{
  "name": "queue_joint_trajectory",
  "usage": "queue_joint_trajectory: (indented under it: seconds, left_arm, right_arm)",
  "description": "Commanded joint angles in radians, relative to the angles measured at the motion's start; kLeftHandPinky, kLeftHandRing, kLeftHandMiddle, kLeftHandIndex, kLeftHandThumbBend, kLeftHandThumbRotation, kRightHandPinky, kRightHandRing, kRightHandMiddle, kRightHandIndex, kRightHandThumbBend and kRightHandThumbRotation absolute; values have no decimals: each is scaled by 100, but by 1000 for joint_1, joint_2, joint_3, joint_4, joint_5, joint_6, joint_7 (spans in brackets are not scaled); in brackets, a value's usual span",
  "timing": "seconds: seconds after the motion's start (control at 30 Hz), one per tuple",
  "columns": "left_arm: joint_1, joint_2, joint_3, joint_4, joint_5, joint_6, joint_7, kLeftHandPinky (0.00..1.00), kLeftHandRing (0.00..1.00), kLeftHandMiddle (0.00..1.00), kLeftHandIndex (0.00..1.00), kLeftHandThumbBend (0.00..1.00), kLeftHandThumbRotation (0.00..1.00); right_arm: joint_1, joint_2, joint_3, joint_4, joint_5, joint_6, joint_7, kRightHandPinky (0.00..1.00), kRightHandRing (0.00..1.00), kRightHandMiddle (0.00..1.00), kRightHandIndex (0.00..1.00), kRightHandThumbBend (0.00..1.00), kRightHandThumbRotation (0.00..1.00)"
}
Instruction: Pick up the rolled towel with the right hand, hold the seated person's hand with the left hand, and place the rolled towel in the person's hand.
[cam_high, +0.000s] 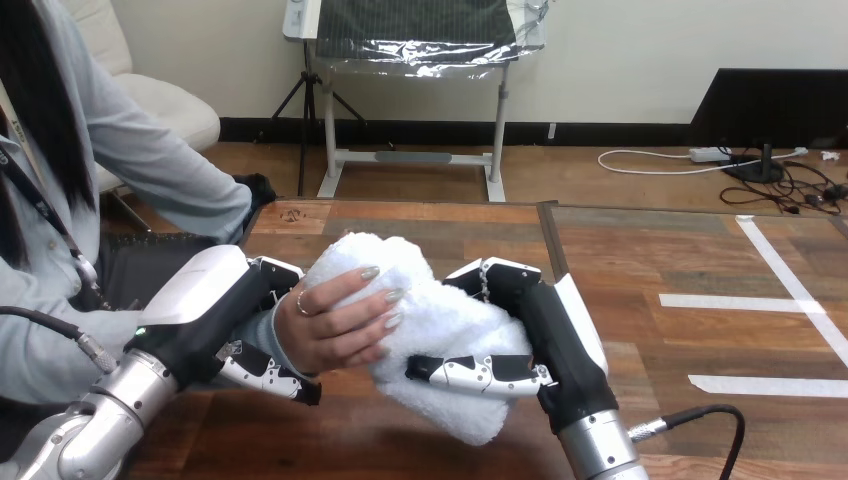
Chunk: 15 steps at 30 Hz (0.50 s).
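A white rolled towel (425, 330) lies slantwise above the table's near middle. My right hand (530, 325) is shut on its right side, thumb across the front and fingers behind. The person's hand (335, 320) comes from the left and rests on the towel's left part, fingers curled over its top. My left hand (240, 320) sits in front of the person's forearm, the wrist between its thumb and fingers.
The wooden table (650, 340) stretches to the right, with white tape strips (760, 300) on its right part. The person sits at the left edge, a sleeve (170, 170) reaching over the table's far left corner.
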Motion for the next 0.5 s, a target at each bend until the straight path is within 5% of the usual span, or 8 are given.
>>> queue_joint_trajectory:
  seconds: [0.0,0.47]
  left_arm:
    - [-60,-17,11,-12,-19,-23,5,31,33,38,41,100,3]
    - [-59,-18,13,-5,-19,-34,12,31,33,38,41,100,3]
  right_arm:
    - [-65,25,-2,-53,13,-18,-6,34,41,49,47,84,0]
    - [-69,26,-4,-50,-1,-12,-21,34,40,49,46,85,0]
